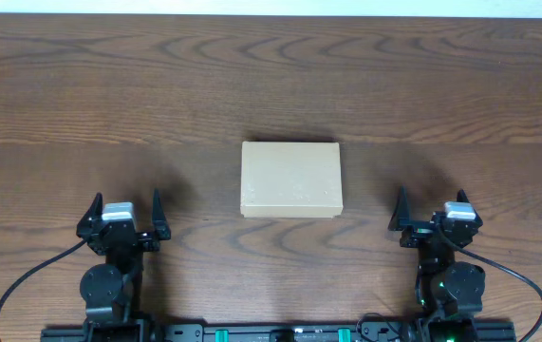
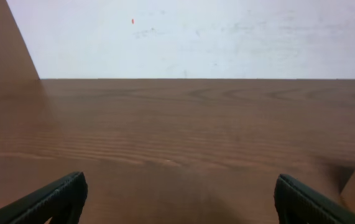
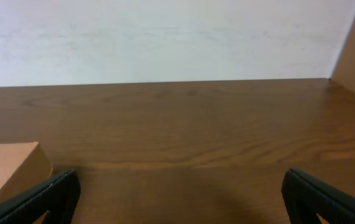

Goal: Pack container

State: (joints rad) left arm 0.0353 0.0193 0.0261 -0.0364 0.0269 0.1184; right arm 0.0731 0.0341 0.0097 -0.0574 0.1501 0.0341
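A: Is any lettering showing on the container (image 1: 291, 180)?
B: None. Its tan top is facing the overhead camera plain, and nothing readable is appearing on the wooden table (image 1: 441, 85) either.

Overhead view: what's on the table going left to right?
left gripper, jaws open → tan cardboard box, lid down → right gripper, jaws open
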